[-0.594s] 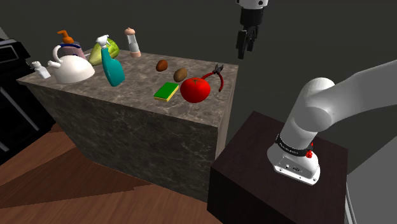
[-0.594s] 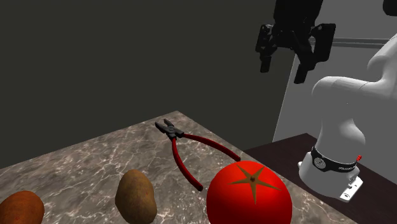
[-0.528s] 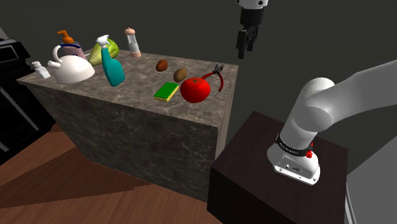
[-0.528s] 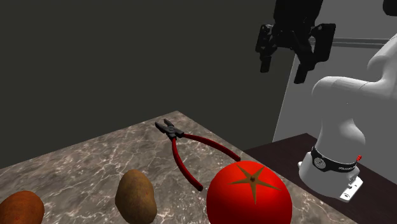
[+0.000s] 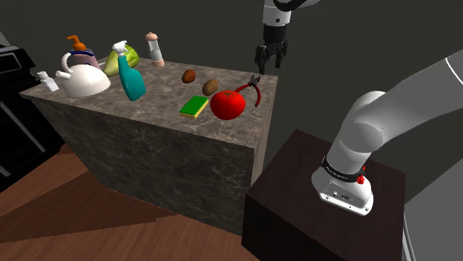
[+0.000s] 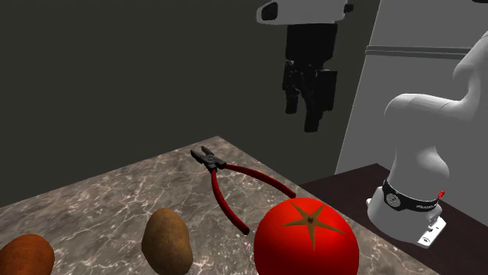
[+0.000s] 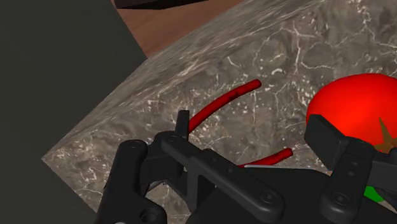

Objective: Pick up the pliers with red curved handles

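Right now the pliers [image 5: 254, 87] [image 6: 227, 183] [image 7: 222, 105] lie flat on the marbled tabletop [image 5: 167, 85] [image 6: 102, 203], just beside the tomato [image 5: 227, 104] [image 6: 306, 234] [image 7: 356, 108], on its side nearest the tabletop's corner. Their two red curved handles spread apart, with the ends close to the tomato and the black head pointing away from it. Whether a handle touches the tomato cannot be told.

The hand [image 5: 267, 65] [image 6: 307, 109] [image 7: 254, 124] hangs in the air well above the tomato's height, over the pliers and clear of them. Its black fingers stand apart and clasp nothing; the wrist view looks down between them onto the red handles.

A brown potato [image 5: 211, 87] [image 6: 166, 241] sits on the tomato's other side, and a green-and-yellow sponge [image 5: 194, 106] lies next to the tomato.
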Controlling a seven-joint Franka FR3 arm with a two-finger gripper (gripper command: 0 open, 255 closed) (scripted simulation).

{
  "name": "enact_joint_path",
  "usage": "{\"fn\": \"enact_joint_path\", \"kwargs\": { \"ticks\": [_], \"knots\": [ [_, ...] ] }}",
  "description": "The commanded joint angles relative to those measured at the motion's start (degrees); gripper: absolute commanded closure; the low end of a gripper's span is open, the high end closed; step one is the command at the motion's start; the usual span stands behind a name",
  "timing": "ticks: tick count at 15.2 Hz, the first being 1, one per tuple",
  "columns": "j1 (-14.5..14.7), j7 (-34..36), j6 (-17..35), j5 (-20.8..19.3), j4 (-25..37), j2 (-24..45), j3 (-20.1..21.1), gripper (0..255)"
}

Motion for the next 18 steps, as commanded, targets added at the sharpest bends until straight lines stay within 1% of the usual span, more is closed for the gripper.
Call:
{"fn": "enact_joint_path", "kwargs": {
  "ticks": [1,7,13,14,18],
  "knots": [
    [-1.2,2.7,3.4,0.4,0.8,4.0,-0.6,0],
    [-4.2,10.2,12.3,2.3,4.1,15.5,-2.5,0],
    [-6.8,16.6,19.5,5.2,8.6,26.7,-5.1,0],
    [-7.0,17.0,20.0,5.5,9.0,27.5,-5.3,0],
    [-6.9,16.6,23.1,5.8,7.2,28.9,-5.4,0]
  ]
}}
